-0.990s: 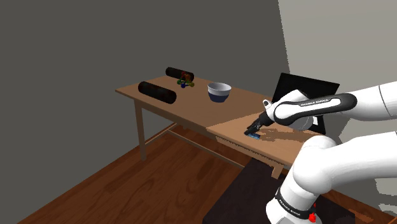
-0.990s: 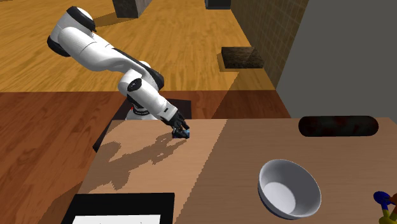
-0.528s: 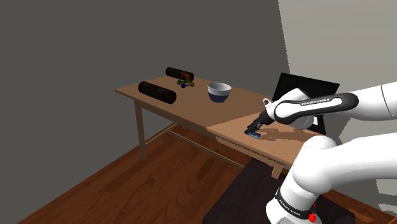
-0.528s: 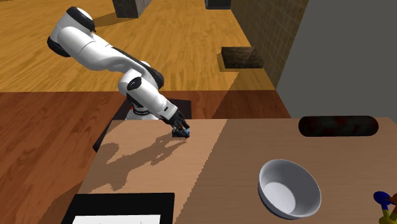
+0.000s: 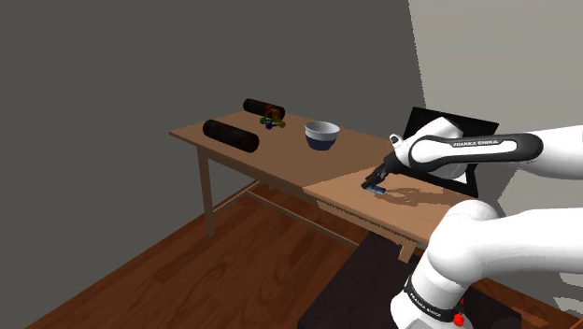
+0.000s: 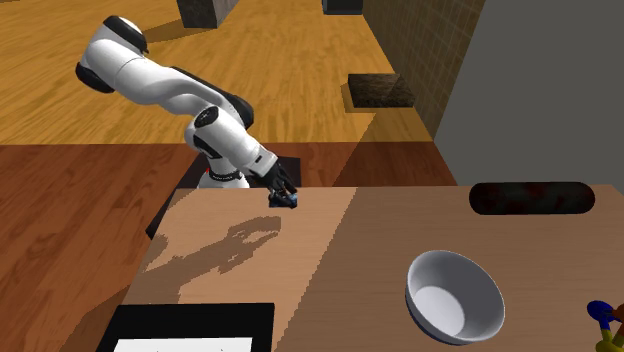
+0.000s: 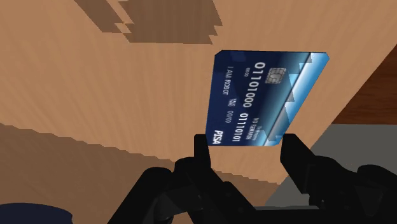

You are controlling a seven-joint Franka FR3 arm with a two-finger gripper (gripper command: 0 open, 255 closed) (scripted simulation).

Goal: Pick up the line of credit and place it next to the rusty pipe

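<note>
Credit card [image 5: 376, 189]: in the shoulder view it hangs in my gripper [image 5: 375, 182], just above the lighter near end of the table [image 5: 280, 154]. At the far end lie two dark cylinders, a front cylinder [image 5: 231, 134] and a back cylinder [image 5: 263, 107], with a bowl [image 5: 321, 134] on my side of them. From here I cannot tell which one is rusty.

Second exterior view: my gripper [image 6: 286, 196] holds the card [image 6: 292, 200] above the table [image 6: 380, 250], with its shadow lying apart from it on the wood. The pipe [image 6: 532, 198] is dark with reddish patches and lies along the table edge at this view's right, well apart from the card. The bowl [image 6: 455, 295] sits nearer this camera, off the straight line between the two.

Wrist view: my fingers [image 7: 202, 149] pinch the blue card [image 7: 264, 102] across its width, close to one end. Most of it sticks out past my gripper [image 7: 247, 145], tilted over the table [image 7: 95, 76].

Step in hand, as I judge it: carry to the pipe. The hold is shallow, so the card could swivel. I should travel smoothly at steady height, come down beside the pipe without touching it, and release only when the card is low and nearly flat.
</note>
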